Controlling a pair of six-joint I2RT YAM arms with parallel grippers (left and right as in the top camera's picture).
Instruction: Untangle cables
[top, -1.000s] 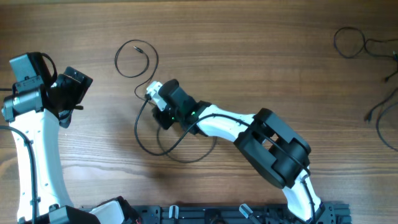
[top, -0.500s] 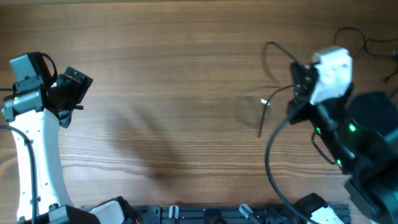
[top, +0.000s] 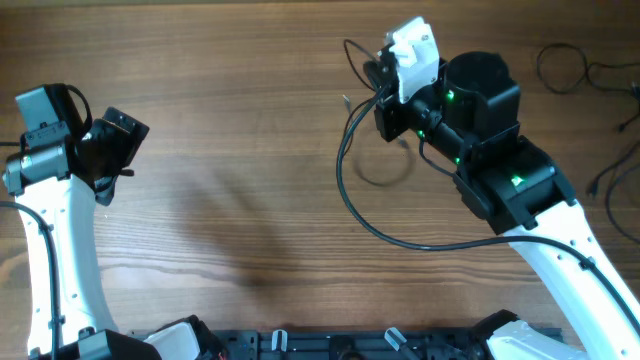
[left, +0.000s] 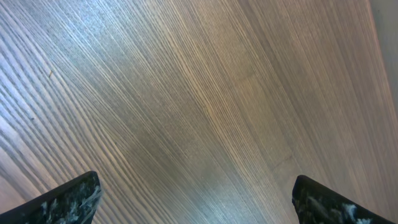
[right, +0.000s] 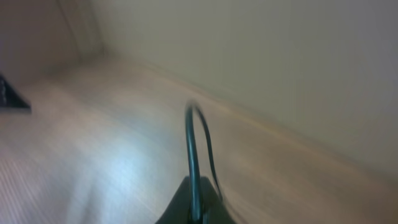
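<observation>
My right gripper (top: 380, 78) is raised over the upper middle of the table and shut on a thin black cable (top: 350, 62). The cable's short loop and small plug hang off to the gripper's left. In the blurred right wrist view the cable (right: 189, 143) rises in a narrow loop out of the closed jaws (right: 194, 200). More thin cables (top: 565, 66) lie in loose loops at the far right top, and another strand (top: 612, 190) lies by the right edge. My left gripper (top: 122, 142) is open and empty at the far left; its wrist view (left: 199, 194) shows only bare wood.
A thicker black cable (top: 345, 190) wired to the right arm sweeps in a wide arc below the right gripper. The wooden table (top: 230, 200) fills the view. A black rail (top: 330, 345) runs along the front edge.
The right arm lifted the thin cable off the left middle of the table, swung far right, and is now at the upper middle, still holding it. The left arm has not moved.
</observation>
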